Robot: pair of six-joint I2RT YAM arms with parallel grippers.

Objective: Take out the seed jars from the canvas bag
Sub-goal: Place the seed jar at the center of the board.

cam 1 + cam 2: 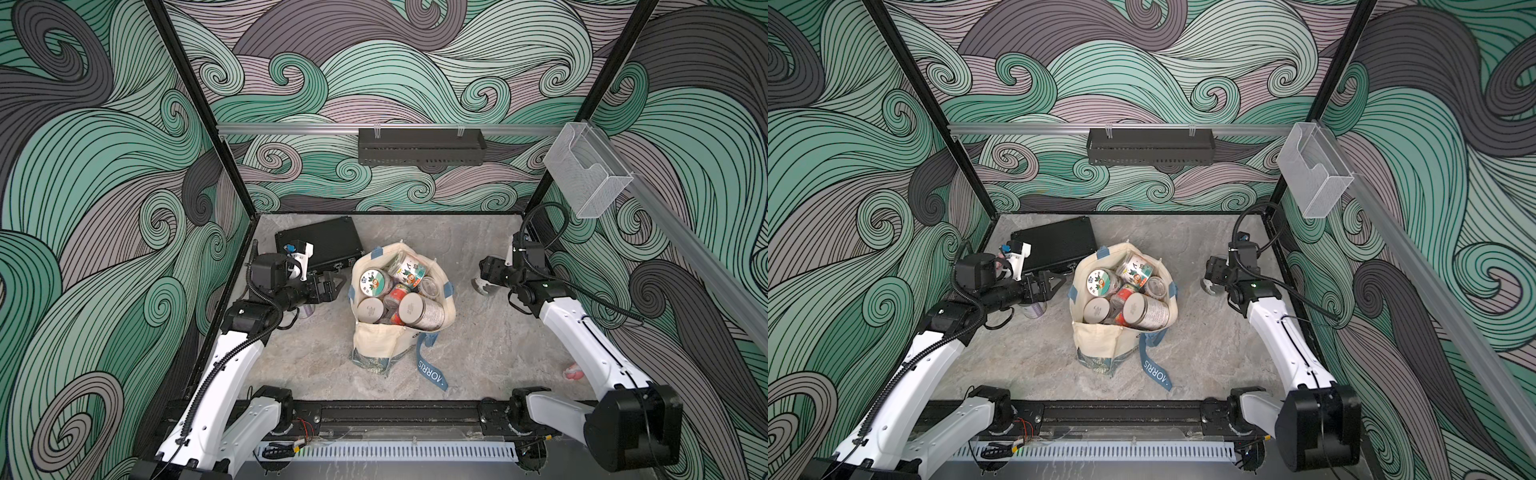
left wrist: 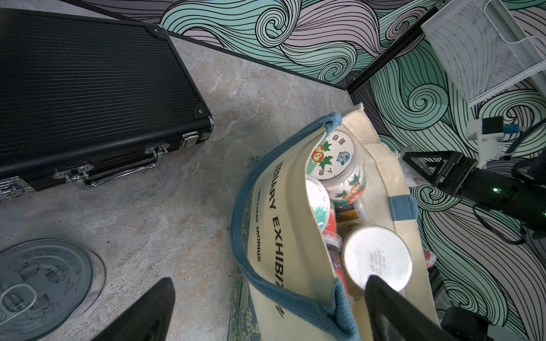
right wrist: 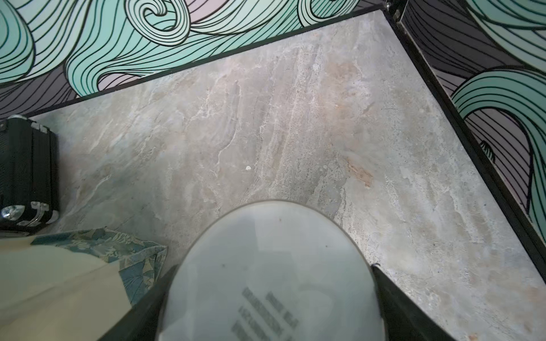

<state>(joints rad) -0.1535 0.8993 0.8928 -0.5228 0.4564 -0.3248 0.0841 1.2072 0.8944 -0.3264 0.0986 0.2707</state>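
Note:
The canvas bag (image 1: 382,340) (image 1: 1096,336) stands open mid-table, and several seed jars sit inside it: one with a cartoon-sticker lid (image 1: 374,280) (image 2: 335,156) and one with a silver lid (image 1: 419,311) (image 2: 376,259). My left gripper (image 1: 338,282) (image 1: 1059,279) (image 2: 270,283) is open beside the bag's left rim, with the blue strap and the rim showing between its fingers. A silver-lidded seed jar (image 1: 306,311) (image 2: 44,286) stands on the table under the left arm. My right gripper (image 1: 482,286) (image 3: 273,267) is shut on a pale-lidded seed jar (image 3: 274,274), low over the table to the right of the bag.
A flat black ribbed case (image 1: 328,241) (image 2: 88,88) lies at the back left, close to the left wrist. A small pink toy (image 1: 575,371) shows by the right arm. A black tray (image 1: 419,145) and a clear holder (image 1: 586,170) hang on the rails above.

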